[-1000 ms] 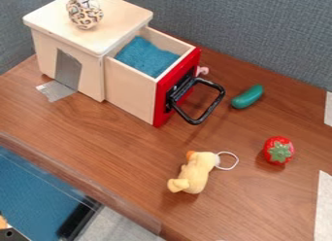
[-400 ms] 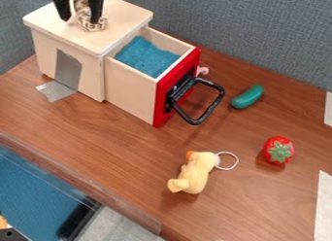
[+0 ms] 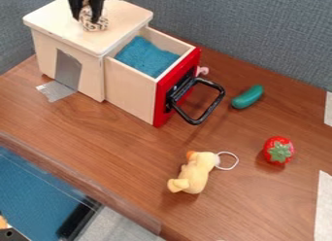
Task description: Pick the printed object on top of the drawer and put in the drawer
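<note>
Printed object [image 3: 94, 23], one: small, apparently rounded, cream-coloured, patterned with dark and tan curling marks. Sits at the top of the wooden cabinet [image 3: 55, 22], toward the back, well apart from the red front of the drawer [image 3: 129, 92]. Upper part largely covered by the black gripper [image 3: 86, 20]; full outline not readable, underside out of sight. Gripper: positioned over and around the object, upper portion cut off by the top edge; impossible to say whether closed on it. Drawer: pulled out, with blue lining [image 3: 146, 55] hiding the bottom. Small pink item [image 3: 203, 70]: partly concealed behind the drawer front, too little visible to identify. White strip [image 3: 323, 206]: cropped at the right edge.
</note>
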`<control>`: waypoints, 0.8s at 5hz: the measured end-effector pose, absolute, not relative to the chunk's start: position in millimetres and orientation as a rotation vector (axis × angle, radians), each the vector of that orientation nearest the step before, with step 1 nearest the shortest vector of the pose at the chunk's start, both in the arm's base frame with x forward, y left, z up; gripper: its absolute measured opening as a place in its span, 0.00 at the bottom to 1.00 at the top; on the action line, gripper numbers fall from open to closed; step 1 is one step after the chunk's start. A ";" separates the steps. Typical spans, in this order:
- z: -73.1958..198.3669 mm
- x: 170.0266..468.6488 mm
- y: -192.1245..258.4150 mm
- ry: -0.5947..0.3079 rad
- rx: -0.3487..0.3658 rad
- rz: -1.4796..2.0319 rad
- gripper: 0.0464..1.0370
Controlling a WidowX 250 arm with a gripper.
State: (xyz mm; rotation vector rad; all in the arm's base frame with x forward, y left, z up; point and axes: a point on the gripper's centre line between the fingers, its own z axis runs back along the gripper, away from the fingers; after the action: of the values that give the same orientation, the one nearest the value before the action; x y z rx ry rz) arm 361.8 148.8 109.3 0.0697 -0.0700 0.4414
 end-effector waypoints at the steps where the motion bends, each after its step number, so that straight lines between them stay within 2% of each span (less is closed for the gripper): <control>1: 120.3 385.8 100.8 -0.108 0.062 0.311 0.20; 2: 120.4 408.2 59.5 -0.121 0.050 0.184 0.19; 3: 107.8 416.7 35.9 -0.083 0.045 0.117 0.19; 4: 98.9 413.0 25.9 -0.066 0.035 0.097 0.19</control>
State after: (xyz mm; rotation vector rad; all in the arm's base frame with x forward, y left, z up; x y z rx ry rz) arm 413.0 25.9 98.9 0.0355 -0.0661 0.0968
